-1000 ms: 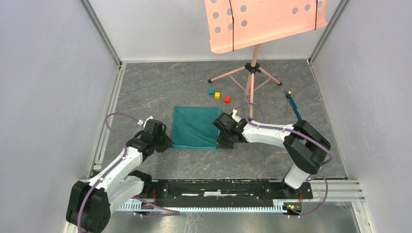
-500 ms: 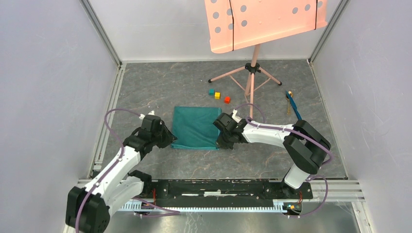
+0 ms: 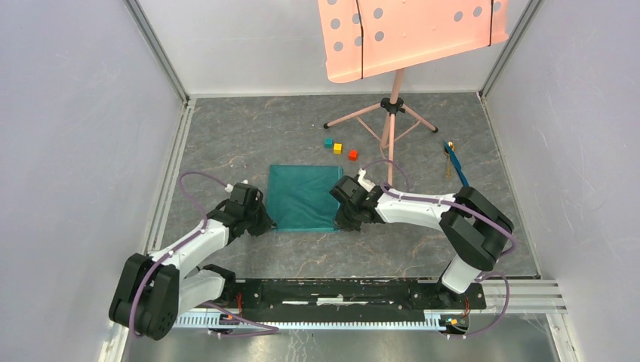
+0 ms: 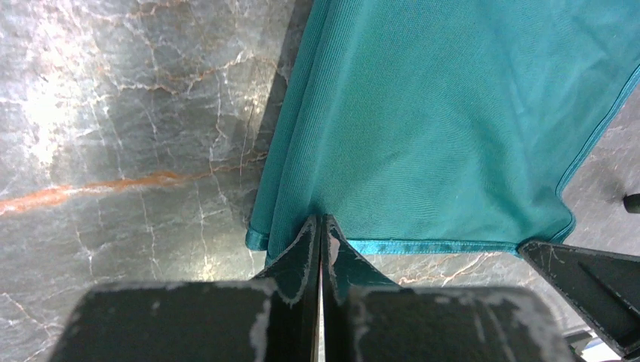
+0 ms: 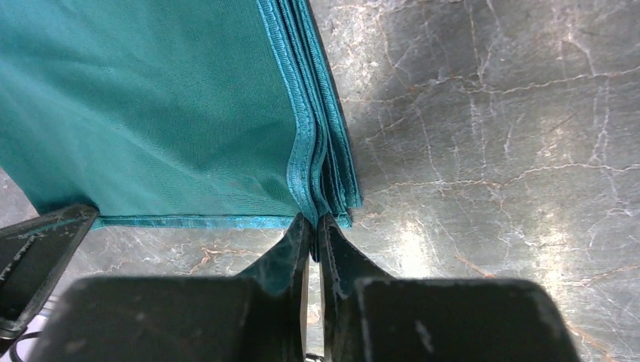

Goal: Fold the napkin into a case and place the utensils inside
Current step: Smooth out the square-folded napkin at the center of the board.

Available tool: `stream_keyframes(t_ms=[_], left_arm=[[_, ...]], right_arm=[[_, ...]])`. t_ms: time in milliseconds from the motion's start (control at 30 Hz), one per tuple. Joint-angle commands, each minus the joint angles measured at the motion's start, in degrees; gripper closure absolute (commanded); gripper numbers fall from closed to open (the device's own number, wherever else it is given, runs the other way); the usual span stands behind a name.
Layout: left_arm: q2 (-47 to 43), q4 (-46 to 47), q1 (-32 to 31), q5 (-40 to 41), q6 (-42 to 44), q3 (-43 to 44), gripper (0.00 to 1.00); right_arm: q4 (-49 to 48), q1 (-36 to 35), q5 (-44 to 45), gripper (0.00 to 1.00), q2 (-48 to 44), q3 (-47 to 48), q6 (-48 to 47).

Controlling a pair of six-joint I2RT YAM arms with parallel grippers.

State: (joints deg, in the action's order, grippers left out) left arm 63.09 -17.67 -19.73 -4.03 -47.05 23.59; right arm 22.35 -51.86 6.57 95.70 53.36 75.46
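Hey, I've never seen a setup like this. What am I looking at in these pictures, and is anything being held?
These are two small robot arms bolted at the near edge of a grey table. The wide picture looks down from above and behind them. The two close-ups come from a camera on each wrist, so the dark wedges at the bottom belong to that arm itself. A folded teal napkin lies in the middle. The left fingers are pinched shut on its near left corner, the right fingers on its near right corner. Farther back stand three small coloured cubes and a pink music stand. The utensils lie off to the right, untouched.
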Motion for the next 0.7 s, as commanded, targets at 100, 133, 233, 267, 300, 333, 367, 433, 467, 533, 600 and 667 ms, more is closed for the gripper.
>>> stream_keyframes(t_ms=[100,133,233,267,300,333,367,433,467,533,600,667], left_arm=[[2.42,4.67,0.42,3.81,3.62,-1.89,0.98],[2.92,4.73,0.42,3.86,3.78,-1.87,0.98],[3.69,5.8,0.46,2.87,3.65,-2.23,0.98],[3.73,6.01,0.39,2.41,3.4,-2.32,0.98],[3.56,6.02,0.39,1.96,3.28,-2.41,0.98],[3.33,5.78,0.41,1.84,3.13,-2.41,0.98],[3.05,5.56,0.46,1.78,2.95,-2.41,0.98],[2.29,4.94,0.38,1.67,2.85,-2.09,0.98],[2.15,4.66,0.4,1.6,2.87,-1.85,0.98],[2.1,4.35,0.45,1.7,2.75,-1.56,0.98],[2.77,4.29,0.44,1.98,2.58,-1.49,0.98],[3.78,3.81,0.45,2.38,2.57,-1.27,0.98]], right_arm=[[-1.27,-0.53,5.24,0.71,-2.88,-2.48,-7.13],[-1.58,-0.61,6.49,0.66,-4.04,-2.79,-10.43],[-3.97,-0.79,10.88,0.56,-8.65,-2.69,-25.84],[-6.01,-0.78,10.84,0.52,-10.51,-2.59,-32.84],[-10.84,-0.79,7.27,0.46,-12.01,-3.16,-42.38],[-14.91,-0.77,2.33,0.34,-13.02,-3.74,-49.31],[-17.13,-0.66,-2.41,0.28,-12.89,-2.92,-55.32],[-18.7,-0.66,-8.61,0.23,-9.24,1.63,-60.44],[-18.11,-0.59,-10.7,0.22,-5.69,5.52,-60.79],[-18.69,-0.62,-14.95,0.23,2.14,13.21,-60.55],[-23.93,-0.62,-18.64,0.26,9.07,19.16,-58.41],[-28.2,-0.14,-21.97,0.3,15.15,24.49,-56.28]])
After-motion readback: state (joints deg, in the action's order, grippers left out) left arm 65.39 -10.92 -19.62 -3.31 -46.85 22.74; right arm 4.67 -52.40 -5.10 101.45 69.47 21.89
